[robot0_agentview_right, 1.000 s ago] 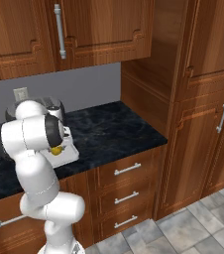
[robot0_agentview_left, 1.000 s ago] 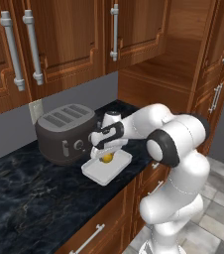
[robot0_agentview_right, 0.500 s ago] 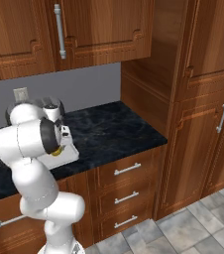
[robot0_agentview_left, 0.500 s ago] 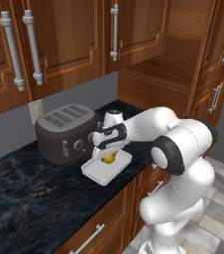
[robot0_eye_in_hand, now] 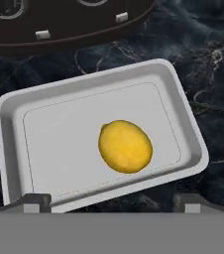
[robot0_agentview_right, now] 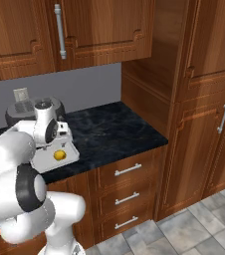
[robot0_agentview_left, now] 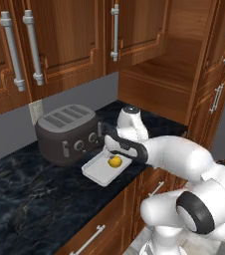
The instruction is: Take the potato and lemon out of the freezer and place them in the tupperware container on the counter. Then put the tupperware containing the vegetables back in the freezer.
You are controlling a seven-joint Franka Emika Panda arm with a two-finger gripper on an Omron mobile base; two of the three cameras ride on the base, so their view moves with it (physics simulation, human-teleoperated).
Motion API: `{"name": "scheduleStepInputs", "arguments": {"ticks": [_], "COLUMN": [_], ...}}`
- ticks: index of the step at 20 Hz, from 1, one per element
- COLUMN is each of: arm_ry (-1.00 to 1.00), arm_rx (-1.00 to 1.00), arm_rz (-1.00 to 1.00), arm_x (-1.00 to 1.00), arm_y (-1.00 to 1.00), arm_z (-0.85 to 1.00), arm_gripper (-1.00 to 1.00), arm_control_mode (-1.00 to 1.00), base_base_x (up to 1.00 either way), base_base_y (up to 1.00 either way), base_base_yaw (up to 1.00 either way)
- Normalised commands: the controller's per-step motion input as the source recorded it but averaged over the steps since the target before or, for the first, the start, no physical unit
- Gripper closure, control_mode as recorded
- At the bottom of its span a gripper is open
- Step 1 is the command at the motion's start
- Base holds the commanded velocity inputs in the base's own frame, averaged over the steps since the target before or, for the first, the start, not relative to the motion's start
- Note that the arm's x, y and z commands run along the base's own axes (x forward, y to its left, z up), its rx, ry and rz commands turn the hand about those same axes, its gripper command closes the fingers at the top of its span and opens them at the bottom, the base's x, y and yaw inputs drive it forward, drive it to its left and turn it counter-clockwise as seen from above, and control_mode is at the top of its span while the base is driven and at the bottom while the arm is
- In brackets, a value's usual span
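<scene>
Since a second ago hand (robot0_agentview_left: 115, 152) has released, jaws wide; lemon (robot0_eye_in_hand: 125, 146) sits in tupperware container (robot0_eye_in_hand: 12, 149) on tabletop (robot0_agentview_left: 30, 199). Potato and freezer return left.

Yellow on white, over dark stone.
The lemon (robot0_eye_in_hand: 125, 146) is yellow-orange, the tray (robot0_eye_in_hand: 15, 124) white, the counter (robot0_eye_in_hand: 208, 59) blue-black with pale veins, the toaster (robot0_agentview_left: 64, 132) dark grey.

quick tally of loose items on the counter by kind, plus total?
Lemon: 1, lying in the container
Tupperware container: 1
Toaster: 1
Total: 3
</scene>
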Motion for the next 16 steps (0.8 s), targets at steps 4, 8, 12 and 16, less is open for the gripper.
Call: {"name": "scheduleStepInputs", "arguments": {"ticks": [4, 8, 12, 16], "arm_ry": [-0.27, -0.26, -0.13, -0.03], "arm_rx": [0.04, 0.02, 0.02, 0.04], "arm_rz": [-0.1, -0.16, -0.22, -0.27], "arm_x": [-1.0, -1.0, -0.9, -0.66], "arm_y": [-0.46, -0.59, -0.64, -0.61], "arm_z": [0.74, 0.76, 0.85, 0.92], "arm_gripper": [-1.0, -1.0, -1.0, -1.0], "arm_control_mode": [-1.0, -1.0, -1.0, -1.0], "base_base_x": [0.0, 0.0, 0.0, 0.0], "base_base_y": [0.0, 0.0, 0.0, 0.0], "base_base_yaw": [0.0, 0.0, 0.0, 0.0]}}
